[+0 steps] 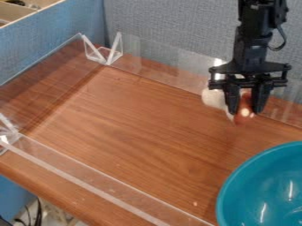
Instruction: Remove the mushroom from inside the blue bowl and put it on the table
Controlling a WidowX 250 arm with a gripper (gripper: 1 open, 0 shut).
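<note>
The black gripper (245, 106) points straight down over the far right of the wooden table (130, 124) and is shut on the mushroom (218, 97). The cream stem sticks out to the left of the fingers, and the orange cap shows between the fingertips. The mushroom hangs a little above the tabletop. The blue bowl (269, 190) sits at the near right corner, partly cut off by the frame's edge. Its glossy inside has nothing in it. The gripper is well beyond the bowl's far rim.
Low clear acrylic walls (71, 163) edge the table, with a clear bracket (104, 48) at the far left corner. A blue-grey partition (165, 26) stands behind, and a cardboard box (30, 13) is at the upper left.
</note>
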